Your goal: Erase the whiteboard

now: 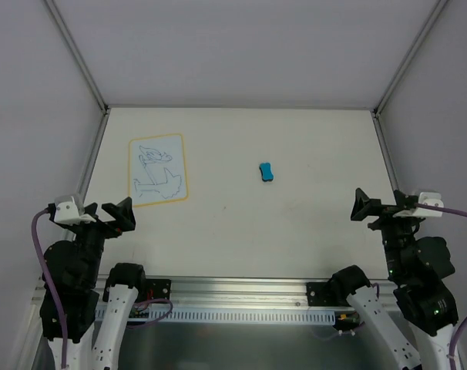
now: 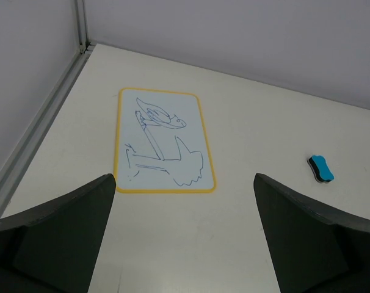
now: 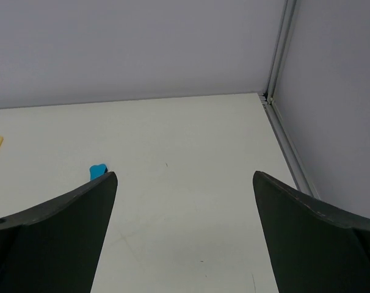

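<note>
**Both grippers spread wide, whiteboard just ahead of the left fingers**

Seen from above, two black robot arms sit at the near edge of a pale table (image 1: 295,231). The left gripper (image 1: 119,215) has its fingers spread wide, with nothing between them. The whiteboard (image 1: 157,168) is a small white rectangle with a yellow-orange border and a blue scribbled drawing. It lies flat on the table just ahead of those fingers and slightly to their right, not touching them. In the left wrist view the board lies beyond the two dark fingers (image 2: 63,232), nearer the left one. The right gripper (image 1: 363,206) is also spread wide and empty. A small blue eraser (image 1: 267,172) lies ahead and to the left of the right fingers, well apart from them.
</note>
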